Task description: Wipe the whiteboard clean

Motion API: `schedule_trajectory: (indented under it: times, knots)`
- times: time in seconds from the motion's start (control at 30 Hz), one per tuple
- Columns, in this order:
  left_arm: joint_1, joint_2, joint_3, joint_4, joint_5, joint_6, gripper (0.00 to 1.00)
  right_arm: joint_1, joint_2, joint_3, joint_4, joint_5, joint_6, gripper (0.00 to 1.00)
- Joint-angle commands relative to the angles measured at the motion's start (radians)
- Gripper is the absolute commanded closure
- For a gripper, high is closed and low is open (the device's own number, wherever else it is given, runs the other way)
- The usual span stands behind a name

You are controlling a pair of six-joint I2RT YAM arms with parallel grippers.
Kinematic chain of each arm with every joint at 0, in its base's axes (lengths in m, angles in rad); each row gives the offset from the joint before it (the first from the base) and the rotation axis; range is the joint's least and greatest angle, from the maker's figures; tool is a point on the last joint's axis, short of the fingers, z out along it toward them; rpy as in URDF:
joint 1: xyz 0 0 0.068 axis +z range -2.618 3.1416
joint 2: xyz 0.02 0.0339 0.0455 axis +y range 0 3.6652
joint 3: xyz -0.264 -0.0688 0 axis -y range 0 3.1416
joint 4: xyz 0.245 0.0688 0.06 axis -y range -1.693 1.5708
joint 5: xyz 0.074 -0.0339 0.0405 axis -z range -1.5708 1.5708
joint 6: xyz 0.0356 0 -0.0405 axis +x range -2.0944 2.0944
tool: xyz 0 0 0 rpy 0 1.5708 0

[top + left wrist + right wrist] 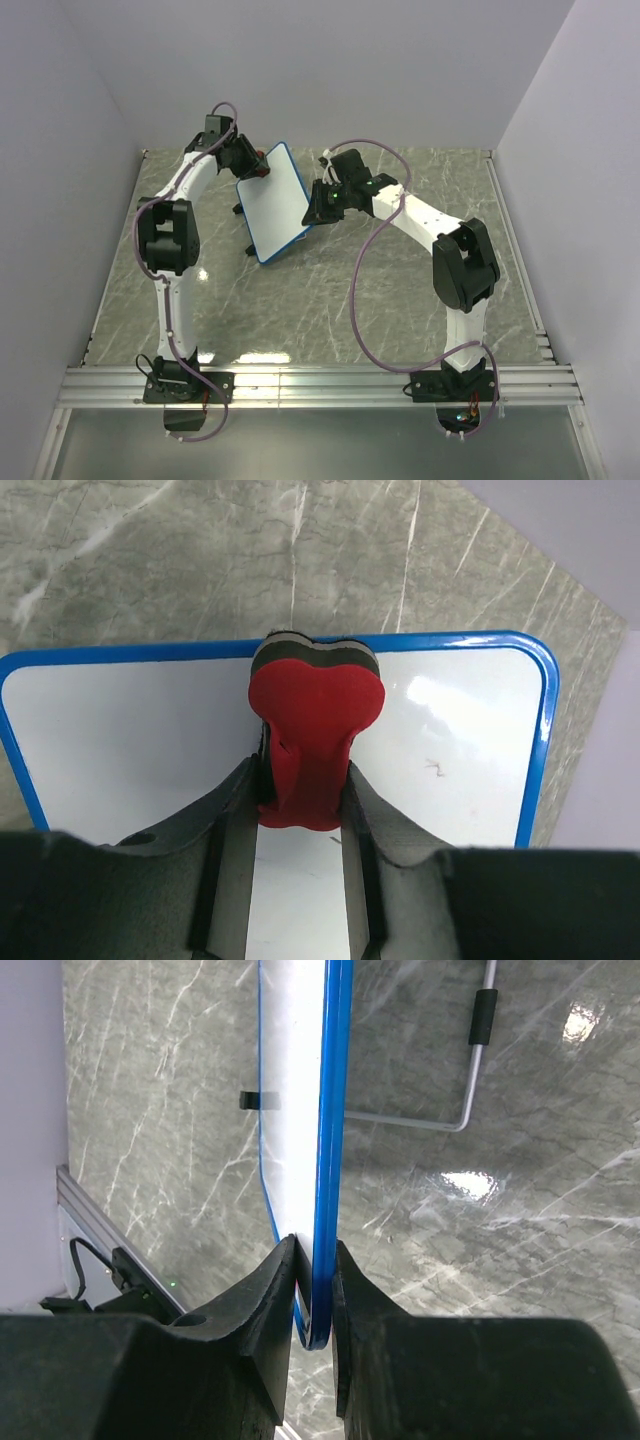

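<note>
The whiteboard (274,202), white with a blue rim, is tilted up off the table in the top view. My right gripper (318,203) is shut on its right edge; the right wrist view shows the blue rim (330,1110) pinched between the fingers. My left gripper (256,162) is shut on the red-and-black eraser (315,715), which presses on the board's face near its top rim. The board's white face (130,740) is nearly bare, with a small faint mark (437,768) right of the eraser.
The board's wire stand with a black foot (482,1017) shows behind it over the grey marble table (330,300). Metal rails (320,385) run along the near edge. White walls close in at the left, back and right.
</note>
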Motion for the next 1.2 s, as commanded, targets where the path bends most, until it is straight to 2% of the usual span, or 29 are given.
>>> schedule_trajectory:
  times: [0.0, 0.2, 0.4, 0.57, 0.8, 0.9, 0.93, 1.0, 1.07, 1.17]
  knots:
    - [-0.052, -0.026, -0.078, -0.012, 0.025, 0.012, 1.0, 0.045, 0.06, -0.03, -0.09, 0.001, -0.057, 1.0]
    - [-0.129, -0.1, -0.172, 0.066, 0.106, 0.023, 1.0, 0.045, 0.066, -0.024, -0.08, -0.009, -0.048, 1.0]
    - [-0.161, -0.1, -0.147, 0.006, 0.106, 0.017, 1.0, 0.047, 0.049, -0.034, -0.072, -0.006, -0.047, 1.0]
    - [-0.151, -0.134, -0.115, -0.066, 0.016, 0.009, 1.0, 0.047, 0.017, -0.054, -0.066, 0.001, -0.049, 1.0]
    - [-0.037, -0.258, -0.071, -0.167, -0.107, 0.009, 1.0, 0.047, -0.017, -0.059, -0.067, 0.012, -0.049, 1.0]
    - [0.004, -0.318, -0.093, -0.211, -0.158, 0.033, 1.0, 0.047, -0.019, -0.048, -0.067, 0.012, -0.043, 0.9]
    - [0.012, -0.333, -0.107, -0.218, -0.168, 0.04, 1.0, 0.045, -0.02, -0.045, -0.066, 0.012, -0.041, 0.8]
    - [0.042, -0.381, -0.161, -0.224, -0.182, 0.052, 1.0, 0.045, -0.025, -0.031, -0.061, 0.014, -0.035, 0.73]
    - [0.072, -0.43, -0.228, -0.219, -0.178, 0.054, 1.0, 0.047, -0.026, -0.016, -0.058, 0.014, -0.029, 0.72]
    - [0.096, -0.486, -0.306, -0.219, -0.194, 0.063, 1.0, 0.047, -0.029, 0.007, -0.06, 0.015, -0.018, 0.61]
